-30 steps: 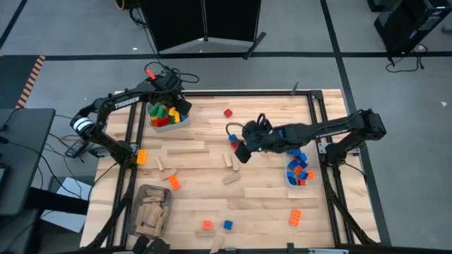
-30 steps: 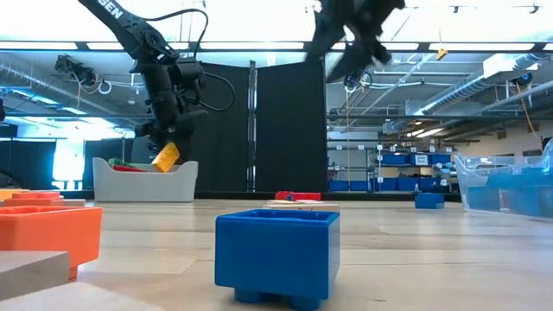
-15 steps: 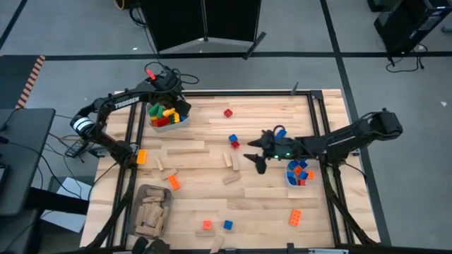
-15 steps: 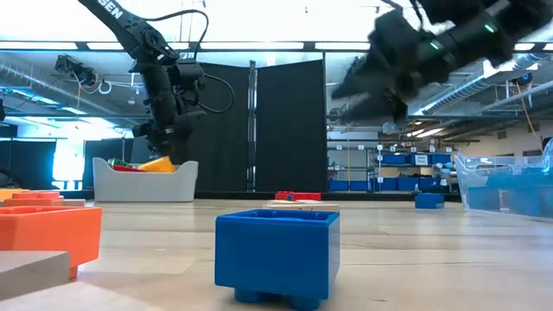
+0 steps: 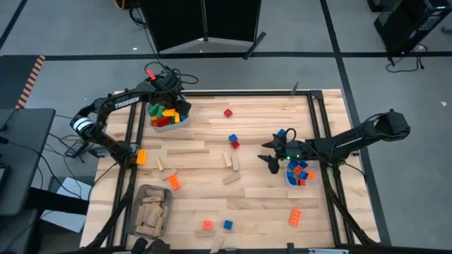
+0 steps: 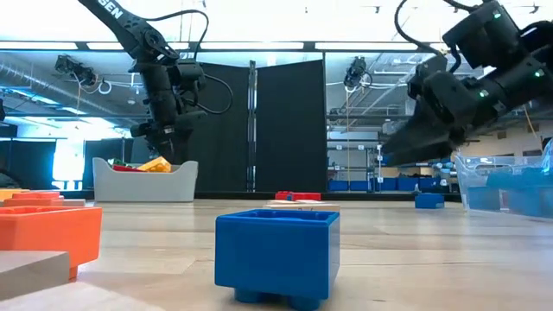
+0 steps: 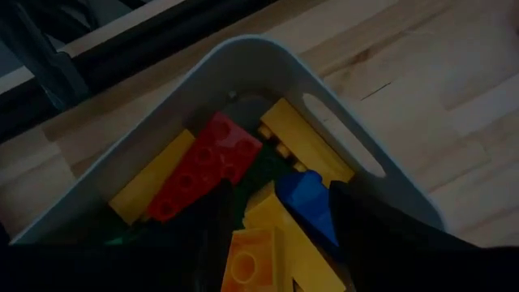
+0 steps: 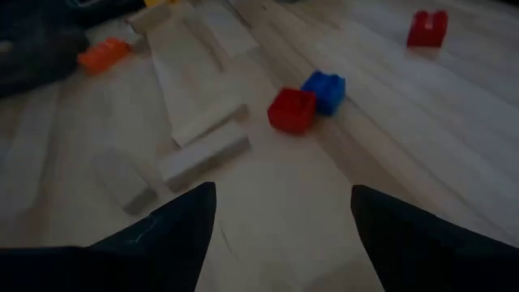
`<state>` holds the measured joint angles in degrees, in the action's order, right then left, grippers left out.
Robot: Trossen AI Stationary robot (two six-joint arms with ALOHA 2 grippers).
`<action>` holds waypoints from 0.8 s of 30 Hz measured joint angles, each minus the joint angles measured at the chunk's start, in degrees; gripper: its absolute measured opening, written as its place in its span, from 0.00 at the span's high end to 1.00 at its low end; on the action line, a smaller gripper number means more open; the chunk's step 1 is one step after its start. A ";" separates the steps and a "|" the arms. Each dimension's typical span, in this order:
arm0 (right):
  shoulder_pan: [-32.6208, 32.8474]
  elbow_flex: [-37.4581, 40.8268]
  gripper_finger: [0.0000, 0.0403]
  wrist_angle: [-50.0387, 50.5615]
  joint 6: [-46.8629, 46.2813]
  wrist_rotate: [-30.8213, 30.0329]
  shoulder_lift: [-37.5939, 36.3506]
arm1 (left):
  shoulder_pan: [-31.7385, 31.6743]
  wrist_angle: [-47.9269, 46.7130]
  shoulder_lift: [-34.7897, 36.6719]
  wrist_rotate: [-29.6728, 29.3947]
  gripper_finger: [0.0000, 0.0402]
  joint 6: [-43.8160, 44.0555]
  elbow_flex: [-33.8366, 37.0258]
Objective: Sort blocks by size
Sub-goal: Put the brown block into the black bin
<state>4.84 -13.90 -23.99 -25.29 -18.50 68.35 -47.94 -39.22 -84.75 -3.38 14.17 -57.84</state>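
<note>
My left gripper (image 5: 174, 107) hangs open over the grey bin (image 5: 169, 121) at the far left. Its fingers point down at the red, yellow, blue and green studded blocks (image 7: 212, 166) lying in the bin and touch none of them. My right gripper (image 5: 269, 159) stands open and empty low over the table, right of centre and beside the clear bin (image 5: 297, 173) of small blocks. Ahead of it a red block (image 8: 292, 109) and a blue block (image 8: 324, 89) rest side by side on the table, with tan wooden pieces (image 8: 203, 154) nearby.
More loose blocks lie on the wood: red (image 5: 228, 112) at the far side, orange (image 5: 141, 156), (image 5: 174, 183), (image 5: 295, 216), (image 5: 207, 225) and blue (image 5: 227, 225) toward the near edge. Another bin (image 5: 150, 210) holds wooden pieces at the near left. Black rails frame the table.
My left gripper has let go of a yellow block, which has dropped from its tilted hold into the grey bin. My right gripper has swung down from high above the table's middle toward the right edge and now points more nearly level.
</note>
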 joint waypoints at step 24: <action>0.00 0.55 0.26 -0.39 -0.01 0.02 -0.03 | 0.00 0.40 0.04 -0.07 0.48 -0.42 0.00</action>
<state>4.84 -13.34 -24.38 -25.30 -18.49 68.31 -47.94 -38.82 -84.71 -3.44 13.76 -57.84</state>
